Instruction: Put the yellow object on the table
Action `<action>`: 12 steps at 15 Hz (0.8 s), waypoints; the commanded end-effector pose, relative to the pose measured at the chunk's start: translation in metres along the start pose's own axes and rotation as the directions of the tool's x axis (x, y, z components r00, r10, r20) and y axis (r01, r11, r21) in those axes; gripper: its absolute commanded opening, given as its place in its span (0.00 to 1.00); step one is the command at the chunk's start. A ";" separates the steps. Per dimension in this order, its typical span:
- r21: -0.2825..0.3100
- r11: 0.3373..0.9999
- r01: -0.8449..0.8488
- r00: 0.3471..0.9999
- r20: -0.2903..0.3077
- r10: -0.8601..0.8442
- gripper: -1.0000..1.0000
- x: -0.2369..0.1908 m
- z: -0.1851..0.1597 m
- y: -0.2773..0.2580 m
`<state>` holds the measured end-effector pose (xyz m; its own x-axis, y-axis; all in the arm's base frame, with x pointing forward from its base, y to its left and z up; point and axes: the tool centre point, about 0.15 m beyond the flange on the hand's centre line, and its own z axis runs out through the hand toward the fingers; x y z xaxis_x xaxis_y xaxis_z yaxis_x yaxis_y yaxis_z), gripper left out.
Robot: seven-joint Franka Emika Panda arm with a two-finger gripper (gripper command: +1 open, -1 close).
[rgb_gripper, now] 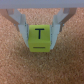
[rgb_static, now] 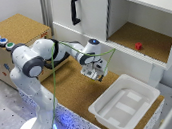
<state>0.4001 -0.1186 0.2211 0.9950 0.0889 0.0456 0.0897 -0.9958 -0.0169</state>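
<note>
Gripper [rgb_gripper: 40,31] clamped on yellow object [rgb_gripper: 39,38], fingers [rgb_gripper: 21,27] pinching its sides, "T" face toward wrist camera. Cork table [rgb_gripper: 15,65] right behind block; a little above it, not touching. Exterior view: gripper [rgb_static: 95,74] low over table [rgb_static: 74,93], between white cabinet [rgb_static: 88,19] and white bin [rgb_static: 122,105]. Judgement: placing step, nearly done. Next: lower to contact, part fingers, lift straight up.

A white cabinet [rgb_static: 131,24] with a black handle [rgb_static: 75,9] stood open behind; a perforated grey metal floor [rgb_static: 3,106] lay below.
</note>
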 end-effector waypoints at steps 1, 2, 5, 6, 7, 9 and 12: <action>-0.024 1.000 -0.019 1.000 0.016 0.019 0.00 0.012 0.020 -0.005; -0.007 1.000 -0.019 1.000 0.005 0.019 1.00 0.010 0.010 -0.006; 0.003 1.000 -0.013 1.000 -0.002 0.013 1.00 0.001 -0.018 -0.010; 0.009 1.000 -0.015 1.000 0.002 0.015 1.00 -0.002 -0.023 -0.011; 0.007 1.000 -0.019 1.000 0.006 0.019 1.00 -0.003 -0.026 -0.011; 0.008 1.000 -0.029 1.000 0.010 0.028 1.00 -0.003 -0.034 -0.016; -0.001 1.000 -0.015 1.000 0.010 0.015 1.00 -0.003 -0.045 -0.028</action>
<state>0.3985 -0.1131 0.2373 0.9951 0.0812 0.0560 0.0824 -0.9964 -0.0202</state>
